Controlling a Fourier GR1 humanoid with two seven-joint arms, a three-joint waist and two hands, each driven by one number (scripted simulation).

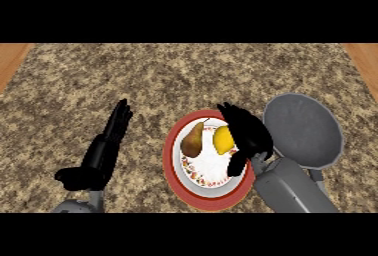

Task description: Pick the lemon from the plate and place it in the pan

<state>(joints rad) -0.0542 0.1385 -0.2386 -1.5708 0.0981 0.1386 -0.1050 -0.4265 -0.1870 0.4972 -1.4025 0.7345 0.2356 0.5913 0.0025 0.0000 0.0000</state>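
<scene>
The round white plate with a red rim (210,200) sits near the front edge of the speckled brown stone table (184,75). On it lie a yellow lemon (222,139) and a brown pear (193,141), side by side. The black right hand (246,132) curls over the lemon's right side, touching it. The round grey metal pan (303,127) sits just right of the plate. The black left hand (107,142) rests open on the left, fingers straight. The far table has lots of open room.

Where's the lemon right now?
In the head view the lemon lies on the plate, right of the pear, with the right hand against its right side and the pan beyond.
</scene>
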